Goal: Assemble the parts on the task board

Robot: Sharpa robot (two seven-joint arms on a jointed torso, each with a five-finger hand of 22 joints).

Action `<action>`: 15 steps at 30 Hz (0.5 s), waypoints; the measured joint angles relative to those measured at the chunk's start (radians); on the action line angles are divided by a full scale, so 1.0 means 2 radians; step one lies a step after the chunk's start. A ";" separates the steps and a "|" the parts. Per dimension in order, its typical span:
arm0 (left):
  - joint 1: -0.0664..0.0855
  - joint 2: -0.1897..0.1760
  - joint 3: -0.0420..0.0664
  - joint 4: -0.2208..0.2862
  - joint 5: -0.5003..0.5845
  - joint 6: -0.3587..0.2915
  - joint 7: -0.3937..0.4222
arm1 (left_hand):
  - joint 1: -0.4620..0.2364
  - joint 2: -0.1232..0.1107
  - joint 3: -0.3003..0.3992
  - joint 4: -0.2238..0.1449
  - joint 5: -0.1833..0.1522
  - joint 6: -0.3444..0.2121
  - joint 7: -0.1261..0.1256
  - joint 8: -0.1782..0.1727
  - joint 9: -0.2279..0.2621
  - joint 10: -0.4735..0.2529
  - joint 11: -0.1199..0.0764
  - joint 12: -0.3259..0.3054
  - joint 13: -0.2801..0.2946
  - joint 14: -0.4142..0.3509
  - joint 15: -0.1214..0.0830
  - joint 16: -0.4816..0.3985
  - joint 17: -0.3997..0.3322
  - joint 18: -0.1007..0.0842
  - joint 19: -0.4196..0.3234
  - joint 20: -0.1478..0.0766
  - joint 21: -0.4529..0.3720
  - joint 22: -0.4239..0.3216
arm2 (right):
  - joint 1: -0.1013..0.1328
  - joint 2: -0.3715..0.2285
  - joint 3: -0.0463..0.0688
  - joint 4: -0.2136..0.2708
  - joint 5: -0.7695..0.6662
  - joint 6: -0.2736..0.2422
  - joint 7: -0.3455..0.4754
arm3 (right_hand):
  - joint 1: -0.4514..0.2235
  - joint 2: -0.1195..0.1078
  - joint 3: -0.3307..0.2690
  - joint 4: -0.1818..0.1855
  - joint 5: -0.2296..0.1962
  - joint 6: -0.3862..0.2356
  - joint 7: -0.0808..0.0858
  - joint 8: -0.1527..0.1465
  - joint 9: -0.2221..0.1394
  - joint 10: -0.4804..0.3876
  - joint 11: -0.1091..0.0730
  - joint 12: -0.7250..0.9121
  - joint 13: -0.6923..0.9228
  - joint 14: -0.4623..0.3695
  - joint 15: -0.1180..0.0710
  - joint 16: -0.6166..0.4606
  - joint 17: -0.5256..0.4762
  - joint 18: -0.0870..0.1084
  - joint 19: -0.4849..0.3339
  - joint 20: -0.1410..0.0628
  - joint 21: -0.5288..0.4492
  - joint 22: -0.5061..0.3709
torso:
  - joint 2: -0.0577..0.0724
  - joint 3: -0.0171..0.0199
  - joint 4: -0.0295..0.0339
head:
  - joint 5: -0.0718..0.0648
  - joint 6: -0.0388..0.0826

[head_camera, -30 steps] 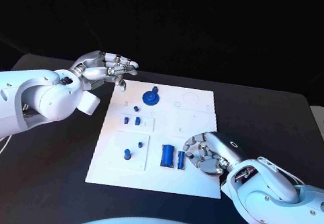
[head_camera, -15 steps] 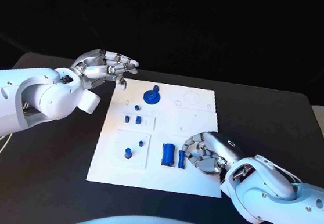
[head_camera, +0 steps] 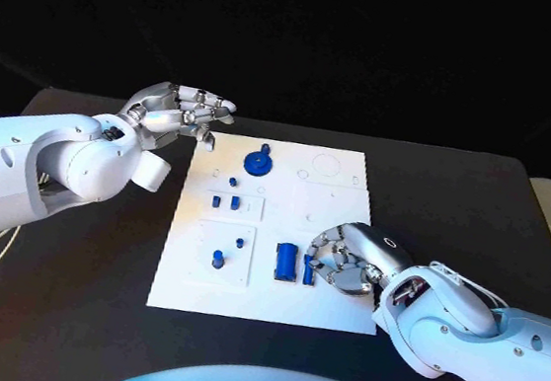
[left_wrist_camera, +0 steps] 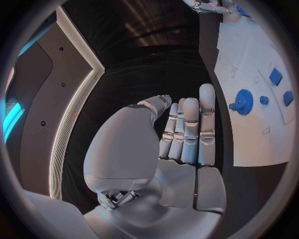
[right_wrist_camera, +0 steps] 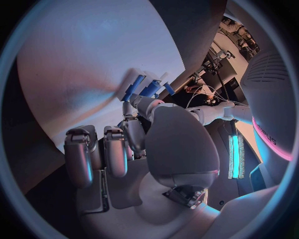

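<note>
- Two hands in play: right hand (head_camera: 345, 261) low over the white rectangular task board (head_camera: 321, 304) at its right side, left hand (head_camera: 178, 113) raised off the board's far-left corner, above the black table (head_camera: 66, 314).
- Right hand: fingers curled inward, tips right beside the two long blue bar-shaped parts (head_camera: 295, 264) lying side by side on the board. Right wrist view shows a fingertip at those bars (right_wrist_camera: 142, 87), but whether it actually pinches one cannot be told.
- Left hand: fingers held together and curled over in the head view, nothing in them; not touching the board. Left wrist view shows the fingers (left_wrist_camera: 190, 132) side by side with nothing between them.
- Blue gear-shaped part (head_camera: 259, 163) sits near the board's far edge; it looks seated, not certain.
- Small blue pieces: a pair (head_camera: 224, 204) in the mid-left recess, one tiny one (head_camera: 233, 182) just beyond them, one (head_camera: 217, 259) in the near-left recess with another small one (head_camera: 237, 241) close by.
- Judgement: early to mid progress. Gear possibly done; bars loose and next in line; outlined slots on the board's right side appear unfilled.
</note>
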 measured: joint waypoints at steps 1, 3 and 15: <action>0.000 0.000 0.000 0.000 0.000 0.000 0.000 | 0.000 0.000 0.000 0.000 0.000 0.000 0.000 0.000 0.000 0.000 0.000 0.000 0.000 0.000 0.000 0.000 0.000 0.000 0.000 0.000 0.000 0.000 | 0.000 0.001 0.000 -0.001 -0.002 -0.001 -0.002 | -0.003 -0.003 -0.002 0.002 -0.008 -0.001 0.001 -0.003 -0.002 0.000 0.000 0.000 0.000 0.000 0.000 0.000 0.000 0.000 0.000 0.000 0.000 0.000 | 0.000 0.0000 0.0001 | 0.000 0.000; 0.000 0.000 0.000 0.000 0.000 0.000 0.000 | 0.000 0.000 0.000 0.000 0.000 0.000 0.000 0.000 0.000 0.000 0.000 0.000 0.000 0.000 0.000 0.000 0.000 0.000 0.000 0.000 0.000 0.000 | -0.001 0.002 -0.001 -0.002 -0.005 -0.003 -0.004 | -0.009 -0.009 -0.007 0.005 -0.021 -0.007 0.007 -0.009 -0.007 -0.003 0.003 -0.006 0.000 0.000 0.000 0.000 0.000 0.000 -0.001 0.001 0.000 0.000 | 0.000 0.0000 0.0002 | 0.000 0.000; 0.000 0.000 0.000 0.000 0.000 0.000 0.000 | 0.000 0.000 0.000 0.000 0.000 0.000 0.000 0.000 0.000 0.000 0.000 0.000 0.000 0.000 0.000 0.000 0.000 0.000 0.000 0.000 0.000 0.000 | -0.005 0.011 -0.001 -0.013 -0.028 -0.024 -0.016 | -0.006 -0.021 -0.020 0.004 -0.026 -0.010 0.010 -0.013 -0.013 -0.005 0.005 -0.004 0.000 0.000 0.004 0.002 0.000 0.000 0.000 0.004 0.000 0.000 | 0.000 -0.0001 0.0004 | 0.001 0.001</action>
